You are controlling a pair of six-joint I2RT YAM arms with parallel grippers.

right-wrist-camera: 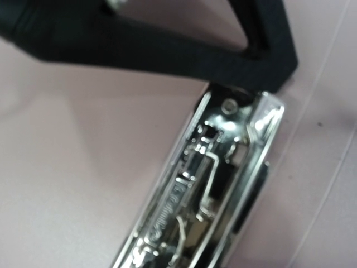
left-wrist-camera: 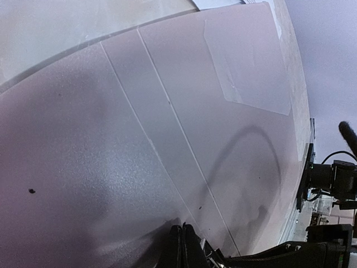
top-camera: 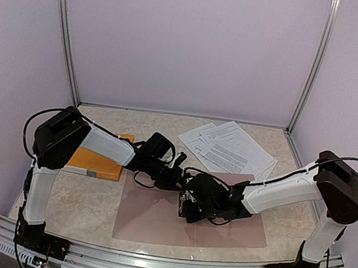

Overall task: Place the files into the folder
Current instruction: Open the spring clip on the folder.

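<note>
— Where are the files (top-camera: 229, 148)?
— Fanned on the surface (top-camera: 78, 208), right of centre, just above the open pink folder (top-camera: 155, 221).
— The tools?
— Left tool (top-camera: 177, 176) and right tool (top-camera: 189, 204) meet over its metal clip (right-wrist-camera: 212, 184); width, I cannot tell.

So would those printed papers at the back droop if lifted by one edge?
Probably: the papers look thin and lie flat, so likely floppy and light. They are fanned unevenly, so a push might scatter them.
</note>
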